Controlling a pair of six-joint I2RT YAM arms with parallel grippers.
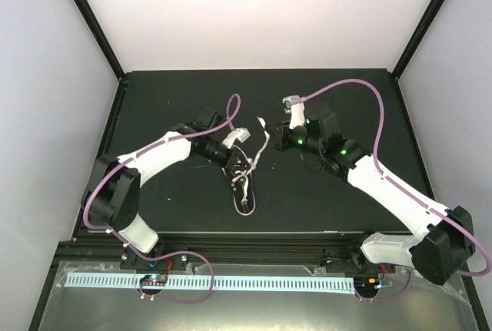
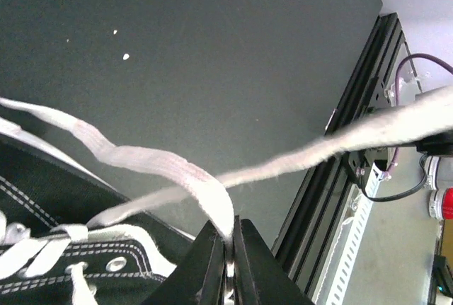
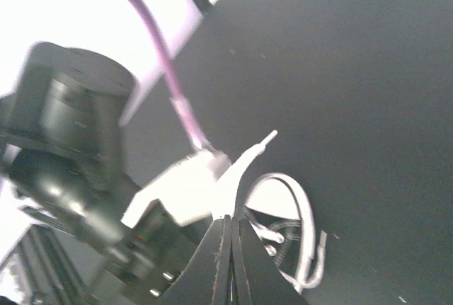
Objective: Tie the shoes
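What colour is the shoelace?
White. The shoelace shows best in the left wrist view, against the black shoe.

A small black canvas sneaker (image 1: 244, 196) with white stitching lies near the middle of the black table (image 1: 169, 208), slightly toward its near edge. Its long white laces (image 2: 141, 160) are untied, stretching up and apart above it.
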